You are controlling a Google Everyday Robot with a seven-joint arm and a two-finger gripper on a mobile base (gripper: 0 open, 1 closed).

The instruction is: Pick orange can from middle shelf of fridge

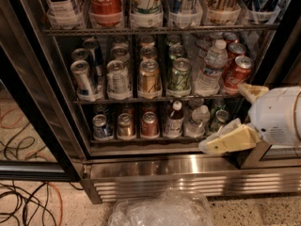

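The orange can [149,78] stands at the front of its lane on the middle shelf [94,100] of the fridge [155,168], between a silver can [118,79] and a green can [179,76]. More orange cans stand in line behind it. My gripper [222,117] is at the right, in front of the fridge's lower right corner. It is below and to the right of the orange can and well apart from it. Its cream fingers [230,141] are spread open and hold nothing.
A water bottle [209,68] and red Coca-Cola cans [236,74] fill the shelf's right side. Tall cans stand on the rack above and small cans and bottles on the rack below. A black door frame [33,126] stands at the left, cables [28,201] lie on the floor, and a clear plastic container [162,211] sits in front.
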